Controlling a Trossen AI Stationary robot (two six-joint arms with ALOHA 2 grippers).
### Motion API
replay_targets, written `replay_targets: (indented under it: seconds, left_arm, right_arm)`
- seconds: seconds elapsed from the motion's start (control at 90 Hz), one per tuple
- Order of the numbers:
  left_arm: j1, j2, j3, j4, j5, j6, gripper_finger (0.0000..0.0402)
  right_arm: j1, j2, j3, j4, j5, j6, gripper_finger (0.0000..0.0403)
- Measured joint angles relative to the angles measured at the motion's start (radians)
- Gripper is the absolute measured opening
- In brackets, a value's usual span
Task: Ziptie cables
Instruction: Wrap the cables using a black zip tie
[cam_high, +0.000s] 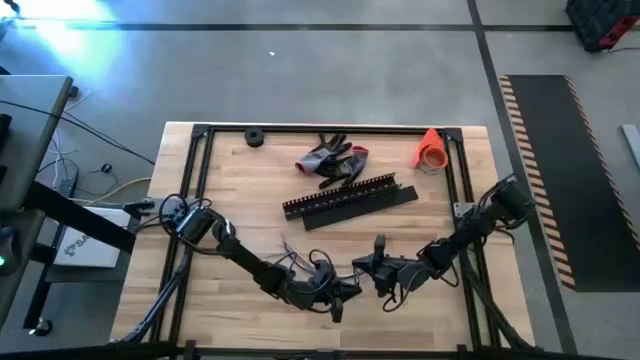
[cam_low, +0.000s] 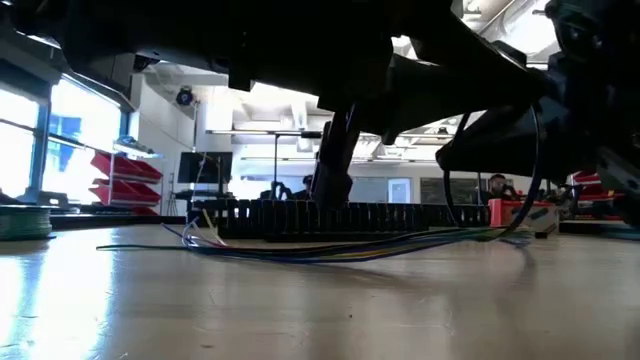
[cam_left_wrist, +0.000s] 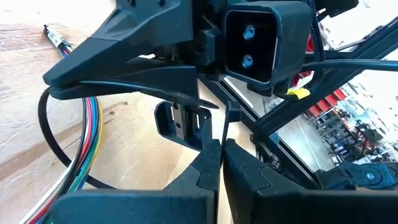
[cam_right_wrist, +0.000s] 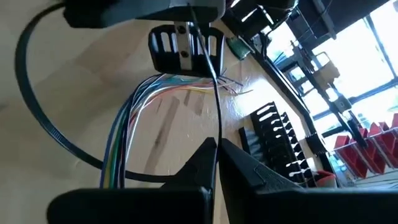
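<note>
A: Black plastic, thin as a thread: a zip tie (cam_right_wrist: 216, 93) runs up from between the right gripper (cam_right_wrist: 216, 146), whose jaws are pressed together on it.

B: And the left gripper (cam_left_wrist: 222, 148)?

A: Jaws also clamped on a thin black strand of the tie.

B: Where are the cables (cam_right_wrist: 134, 121)?

A: Lying on the wooden desk (cam_high: 240, 185) near its front edge, between both grippers, with the tie's loop curving around them. Behind lie black slotted strips (cam_high: 350, 200), gloves (cam_high: 333, 160) and an orange tape roll (cam_high: 431, 150).
</note>
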Motion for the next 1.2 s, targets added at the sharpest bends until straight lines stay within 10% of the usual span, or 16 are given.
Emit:
replay_targets:
  seconds: [1.2]
  left_arm:
    - [0.027,0.020,-0.035,-0.007,0.019,-0.194,0.0000]
  right_arm:
    - [0.108,0.000,0.000,0.110,0.093,-0.345,0.0000]
